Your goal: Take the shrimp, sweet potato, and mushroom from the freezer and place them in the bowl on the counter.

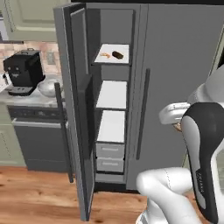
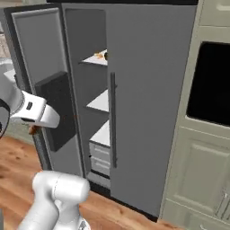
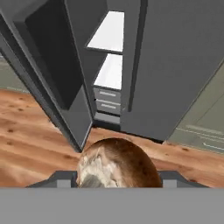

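Hand view, gripper pinching mushroom; freezer top shelf holding shrimp

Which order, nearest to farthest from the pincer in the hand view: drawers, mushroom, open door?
1. mushroom: held in the pincer, at the bottom of the view.
2. door: to the left, swung out toward the hand, its lower corner just past the mushroom.
3. drawers: centre, low and set back inside, behind the door's edge.
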